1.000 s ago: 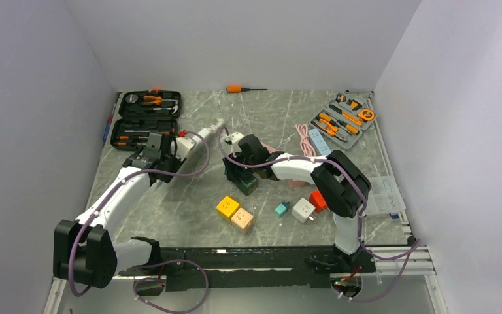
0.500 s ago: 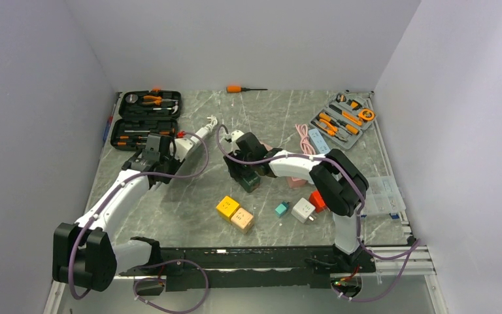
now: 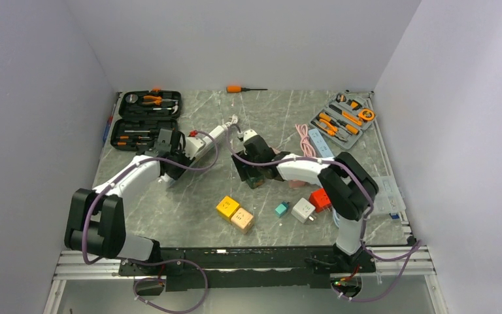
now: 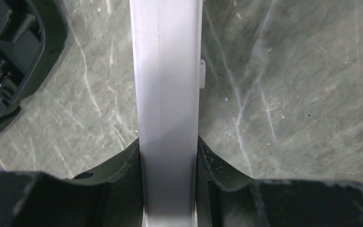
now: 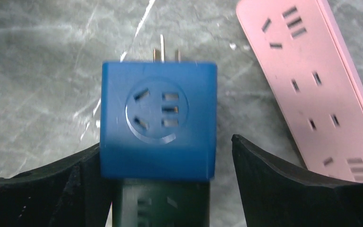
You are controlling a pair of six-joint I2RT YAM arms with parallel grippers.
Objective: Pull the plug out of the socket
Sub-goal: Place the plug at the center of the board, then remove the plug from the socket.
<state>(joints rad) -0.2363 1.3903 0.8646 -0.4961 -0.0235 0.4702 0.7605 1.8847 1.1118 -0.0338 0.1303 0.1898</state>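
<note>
Clamping the white socket strip [image 4: 168, 71], the left tool [image 4: 168, 144] grips its sides. The right tool [image 5: 165, 146] stands wide around the blue plug [image 5: 158, 118], prongs bare over the desk [image 5: 38, 71], just beside a pink strip [image 5: 312, 71].

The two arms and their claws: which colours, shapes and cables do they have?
The left arm and the right arm have white tubular links, bulky black joints and black bases. A thin purple cable loops along each one. The claw fingers are black, matte and wedge-shaped.
</note>
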